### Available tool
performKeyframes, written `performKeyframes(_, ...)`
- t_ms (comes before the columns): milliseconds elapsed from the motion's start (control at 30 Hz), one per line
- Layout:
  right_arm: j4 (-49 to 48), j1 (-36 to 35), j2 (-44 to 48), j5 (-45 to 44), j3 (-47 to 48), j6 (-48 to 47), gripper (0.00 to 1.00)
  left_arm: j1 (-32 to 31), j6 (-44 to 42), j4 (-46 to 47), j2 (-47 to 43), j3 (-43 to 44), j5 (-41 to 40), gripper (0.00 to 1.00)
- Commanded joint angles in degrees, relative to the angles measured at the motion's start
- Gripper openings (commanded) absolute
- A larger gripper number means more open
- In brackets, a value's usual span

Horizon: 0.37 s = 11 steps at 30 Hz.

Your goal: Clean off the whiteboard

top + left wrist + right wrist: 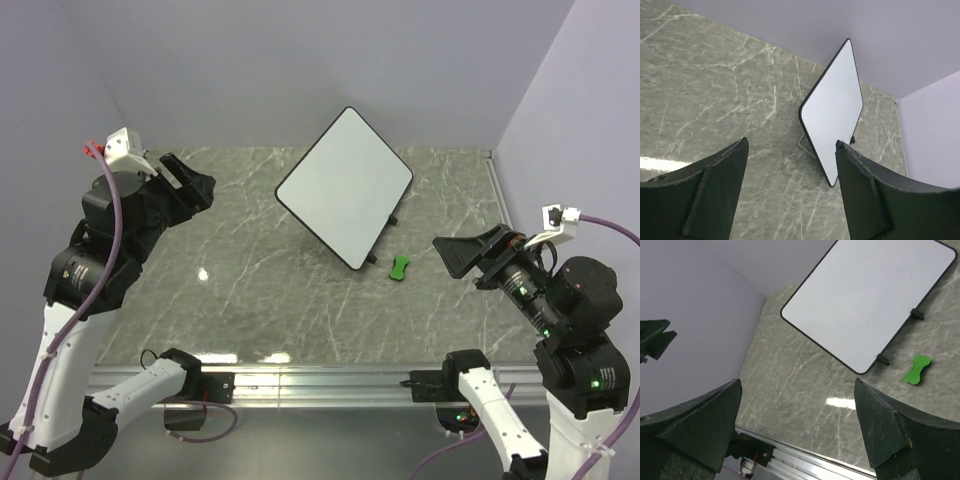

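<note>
Whiteboard [345, 185] stood propped on its small black feet at the far middle of the worktop [250, 280], turned cornerwise, face plain white (tilted, not lying flat). Green eraser [400, 267] lay just beside its near-right edge, not touching. Left gripper [188, 186] and right gripper [462, 256] hung above the worktop at either side, fingers apart, holding nothing.

Grn eraser [400, 268], marble tbl [240, 285], lilac walls [300, 60]
</note>
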<state>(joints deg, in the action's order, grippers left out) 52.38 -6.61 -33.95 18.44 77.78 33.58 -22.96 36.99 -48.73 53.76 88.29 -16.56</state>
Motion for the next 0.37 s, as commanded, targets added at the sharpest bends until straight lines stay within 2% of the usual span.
performKeyframes(0, 0.7, -0.3, 1.2, 0.2, 2.6, -0.7, 1.00, -0.2, -1.8, 3.1, 2.0, 2.2, 2.1, 0.76)
performKeyframes(133, 1.2, -0.4, 1.4, -1.2, 3.9, -0.9, 1.00, -0.2, -3.5, 4.9, 3.9, 3.5, 2.8, 0.77)
performKeyframes(333, 3.9, -0.3, 0.1, -8.8, 6.7, -3.1, 1.00, -0.2, -6.1, 10.2, 6.3, 3.2, 3.6, 0.79)
